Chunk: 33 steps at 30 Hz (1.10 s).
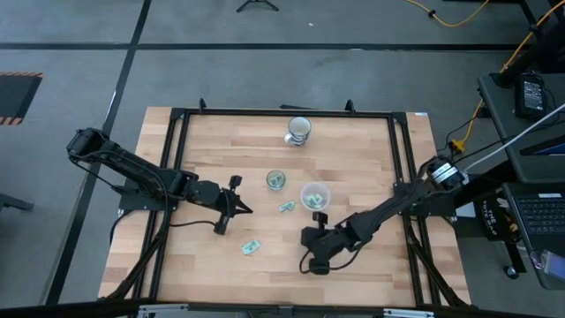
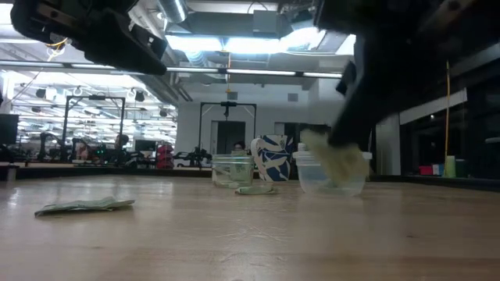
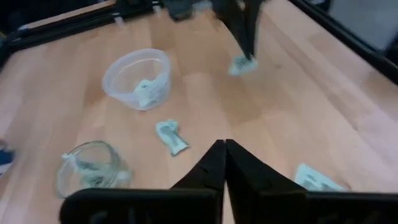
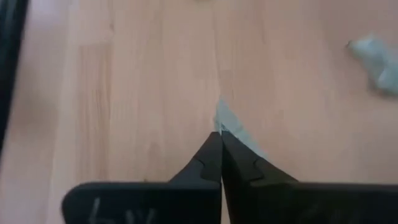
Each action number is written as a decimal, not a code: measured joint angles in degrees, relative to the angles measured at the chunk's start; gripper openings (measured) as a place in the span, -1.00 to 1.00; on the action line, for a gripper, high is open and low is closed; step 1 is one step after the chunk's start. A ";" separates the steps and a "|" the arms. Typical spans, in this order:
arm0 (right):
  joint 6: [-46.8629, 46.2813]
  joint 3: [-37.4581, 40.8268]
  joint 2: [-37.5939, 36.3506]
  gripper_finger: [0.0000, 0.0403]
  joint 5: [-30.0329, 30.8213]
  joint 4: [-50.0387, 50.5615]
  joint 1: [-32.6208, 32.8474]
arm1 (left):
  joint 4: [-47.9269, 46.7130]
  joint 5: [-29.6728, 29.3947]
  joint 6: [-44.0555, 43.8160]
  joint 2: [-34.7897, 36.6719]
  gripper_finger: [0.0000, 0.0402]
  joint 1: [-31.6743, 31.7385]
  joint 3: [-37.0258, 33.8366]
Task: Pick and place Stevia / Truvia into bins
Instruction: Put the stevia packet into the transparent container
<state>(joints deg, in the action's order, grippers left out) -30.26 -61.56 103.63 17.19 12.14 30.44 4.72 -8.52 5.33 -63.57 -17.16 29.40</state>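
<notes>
- The right gripper [image 4: 220,134] is seen with its fingers pressed together, and a pale green packet [image 4: 233,129] is pinched at their tips, its free end sticking out beyond them.
- In the left wrist view the same packet [image 3: 241,65] is seen at the tip of the right arm's fingers, just above or on the table; which of the two cannot be told.
- In the overhead view the right gripper [image 1: 319,215] is placed just in front of the white plastic cup [image 1: 315,195], on the side nearer the table's front edge.
- A packet is seen lying inside the white plastic cup, and another inside the clear glass cup [image 1: 276,180], which stands just to its left.
- A crumpled loose packet [image 1: 286,208] is found on the wood between the two cups, slightly nearer the front.
- A second loose packet [image 1: 251,247] lies flat farther forward and to the left, well apart from both cups.
- The left gripper [image 1: 246,209] is held over the table's left half with its fingers fully closed and nothing between them.
- A patterned cup [image 1: 298,130] stands alone near the far edge of the wooden table [image 1: 212,150].
</notes>
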 joint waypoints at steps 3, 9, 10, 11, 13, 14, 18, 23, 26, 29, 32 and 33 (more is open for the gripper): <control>4.22 -0.12 -2.17 -1.00 0.86 -0.32 0.06 | -0.29 1.03 1.94 -0.02 -0.99 -0.01 0.01; 9.88 2.29 -4.97 -1.00 7.17 -0.17 -0.01 | -0.38 1.12 1.99 -0.02 -0.99 -0.01 0.01; 9.92 3.16 -5.37 -1.00 8.12 -1.02 -0.07 | -0.63 1.12 1.85 -0.02 -0.99 -0.01 0.01; 9.76 4.47 -5.75 -1.00 8.52 -2.42 -0.19 | -0.84 1.12 1.76 -0.02 -0.99 -0.01 0.01; 9.84 7.69 -6.74 -1.00 8.51 -6.60 -0.28 | -0.82 1.12 1.83 -0.02 -0.99 0.00 0.01; 10.08 9.56 -7.32 -1.00 8.54 -9.84 -0.28 | -0.82 1.12 1.85 -0.02 -0.99 0.00 0.00; 13.60 16.64 -10.70 -1.00 8.63 -21.85 -0.48 | -0.66 0.66 1.89 -0.02 -0.99 0.73 -0.01; 21.66 20.96 -17.71 -1.00 8.68 -29.06 -1.12 | 0.11 0.60 2.02 -0.02 -0.99 3.23 -0.01; 23.29 22.55 -21.03 -1.00 8.71 -28.34 -2.04 | 1.65 0.62 1.00 -0.02 -0.99 5.01 -0.01; 26.19 23.61 -22.93 -1.00 8.92 -28.62 -2.93 | 2.33 0.68 2.55 -0.02 -0.99 6.77 -0.01; 27.28 25.32 -23.80 -1.00 8.77 -28.10 -4.26 | 3.55 2.88 4.59 -0.02 -0.99 9.32 -0.01; 26.63 25.94 -24.10 -1.00 8.69 -28.11 -4.93 | 3.57 4.49 4.99 -0.02 -0.99 10.24 -0.01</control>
<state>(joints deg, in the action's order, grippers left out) -3.63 -35.62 79.53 25.88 -15.97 25.50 8.28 -4.04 10.32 -63.59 -6.92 29.39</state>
